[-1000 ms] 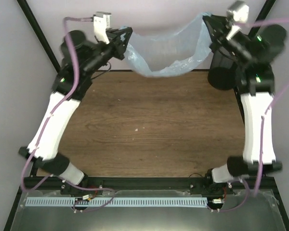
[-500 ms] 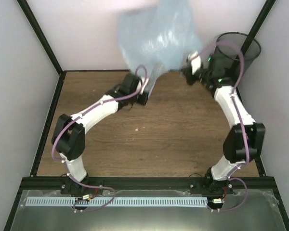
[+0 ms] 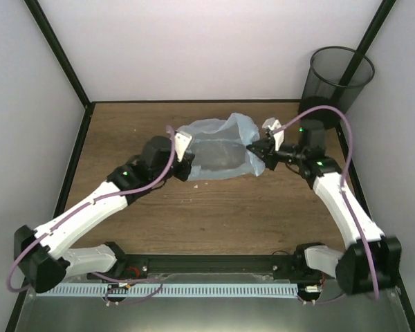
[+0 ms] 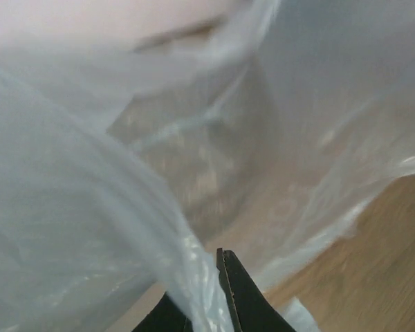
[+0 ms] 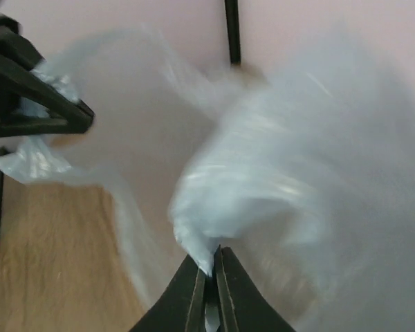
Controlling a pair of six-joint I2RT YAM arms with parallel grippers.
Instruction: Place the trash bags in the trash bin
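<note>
- Arms have dropped; the light-blue trash bag (image 3: pixel 218 149) is now held lower, above the table (image 3: pixel 194 221).
- Left gripper (image 3: pixel 185 160) and right gripper (image 3: pixel 256 153) each pinch its edge.
- The wire-mesh trash bin (image 3: pixel 330 88) holds no bag.

No readable txt, labels, nos. in any view; trash bag (image 3: pixel 218 153) surface too blurred.

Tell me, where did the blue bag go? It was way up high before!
The blue bag came down. A second ago both arms held it stretched high by the back wall. Now it hangs lower above the table, spread between them. The left gripper and right gripper still pinch its two sides, and neither let go. The black bin stayed in the far right corner, and the bag is not in it.
</note>
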